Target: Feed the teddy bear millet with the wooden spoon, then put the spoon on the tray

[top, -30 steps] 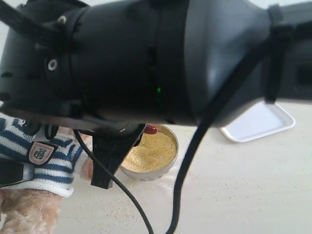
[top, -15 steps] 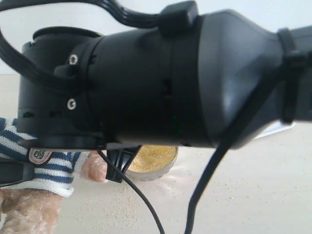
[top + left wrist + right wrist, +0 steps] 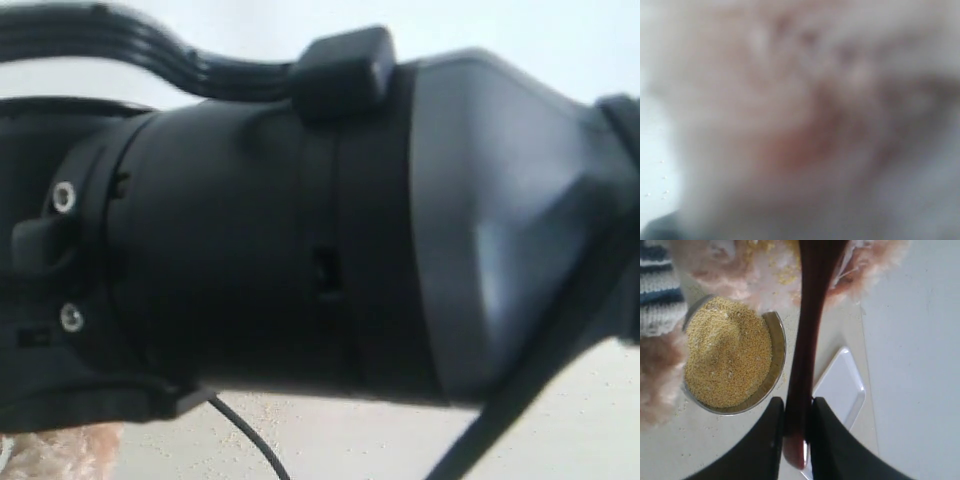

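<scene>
One scrap of tan-pink fur, the teddy bear [image 3: 55,452], shows at the lower left corner of the exterior view. To its right a thin black cable [image 3: 250,440] hangs in front of the pale worktop [image 3: 340,440], which is dotted with loose specks. Above all of this a black robot arm [image 3: 300,250] fills the view from edge to edge and hides the rest of the scene.

The left wrist view is a close blur of pale and pinkish fur, with a sliver of speckled worktop at one edge. The left end effector is partly open, and most likely holds the bear.

In the right wrist view the right end effector [image 3: 797,407] is clamped on the wooden spoon [image 3: 812,315], both dark fingers [image 3: 765,440] pressing the handle close to its end. The handle runs away from the fingers to the bear's fluffy muzzle, where yellow grains cling to the white fur; the scoop itself is out of sight. Beside the muzzle is the striped sweater [image 3: 657,275]. The metal bowl [image 3: 779,340] stands just beside the bear, heaped with the millet [image 3: 725,355]. The tray [image 3: 840,385] lies near the bowl, bare, on the far side of the handle.
</scene>
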Controlling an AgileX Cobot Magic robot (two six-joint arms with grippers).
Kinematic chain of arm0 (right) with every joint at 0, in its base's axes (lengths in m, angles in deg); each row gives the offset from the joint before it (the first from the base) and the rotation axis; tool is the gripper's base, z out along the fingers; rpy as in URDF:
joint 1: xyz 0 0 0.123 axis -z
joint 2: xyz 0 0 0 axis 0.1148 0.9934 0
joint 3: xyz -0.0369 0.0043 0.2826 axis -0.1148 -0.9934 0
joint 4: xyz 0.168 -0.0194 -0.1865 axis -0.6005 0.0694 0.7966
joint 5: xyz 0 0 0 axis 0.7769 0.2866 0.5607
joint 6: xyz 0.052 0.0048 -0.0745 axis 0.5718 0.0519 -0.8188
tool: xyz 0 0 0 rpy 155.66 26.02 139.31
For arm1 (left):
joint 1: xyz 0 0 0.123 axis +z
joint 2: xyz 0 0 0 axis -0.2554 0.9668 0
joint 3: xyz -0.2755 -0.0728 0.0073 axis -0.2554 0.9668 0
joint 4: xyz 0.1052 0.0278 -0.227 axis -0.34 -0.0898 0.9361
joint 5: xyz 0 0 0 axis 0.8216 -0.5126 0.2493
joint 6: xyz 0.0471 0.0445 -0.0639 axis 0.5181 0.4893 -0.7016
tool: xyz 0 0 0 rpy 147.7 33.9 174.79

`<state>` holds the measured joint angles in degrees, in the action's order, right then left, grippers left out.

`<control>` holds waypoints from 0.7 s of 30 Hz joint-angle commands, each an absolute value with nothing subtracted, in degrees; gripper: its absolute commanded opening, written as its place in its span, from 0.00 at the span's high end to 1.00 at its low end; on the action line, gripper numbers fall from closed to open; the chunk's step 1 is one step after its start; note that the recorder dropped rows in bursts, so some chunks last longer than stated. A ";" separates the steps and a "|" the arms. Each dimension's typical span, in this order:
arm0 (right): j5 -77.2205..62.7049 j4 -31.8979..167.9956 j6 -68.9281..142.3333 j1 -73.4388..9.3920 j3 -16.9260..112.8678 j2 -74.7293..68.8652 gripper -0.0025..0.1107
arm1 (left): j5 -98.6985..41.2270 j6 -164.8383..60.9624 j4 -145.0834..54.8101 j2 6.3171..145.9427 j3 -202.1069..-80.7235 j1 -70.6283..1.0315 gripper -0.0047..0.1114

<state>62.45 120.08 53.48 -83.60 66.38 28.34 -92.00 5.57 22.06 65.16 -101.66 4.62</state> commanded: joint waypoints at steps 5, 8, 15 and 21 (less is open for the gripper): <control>62.70 125.56 54.96 -84.31 62.78 27.10 0.97 | -92.87 5.77 23.31 64.72 -101.53 4.65 0.92; 62.70 125.64 56.09 -85.02 61.86 27.10 0.97 | -92.87 5.77 23.31 64.72 -101.53 4.65 0.92; 62.70 131.12 56.42 -84.73 61.73 26.38 0.97 | -92.87 5.77 23.31 64.72 -101.53 4.65 0.92; 62.70 132.05 56.98 -84.29 61.73 25.91 0.97 | -92.87 5.77 23.31 64.72 -101.53 4.65 0.92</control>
<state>62.56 130.88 56.15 -84.63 61.87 26.83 -92.00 5.57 22.06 65.16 -101.66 4.62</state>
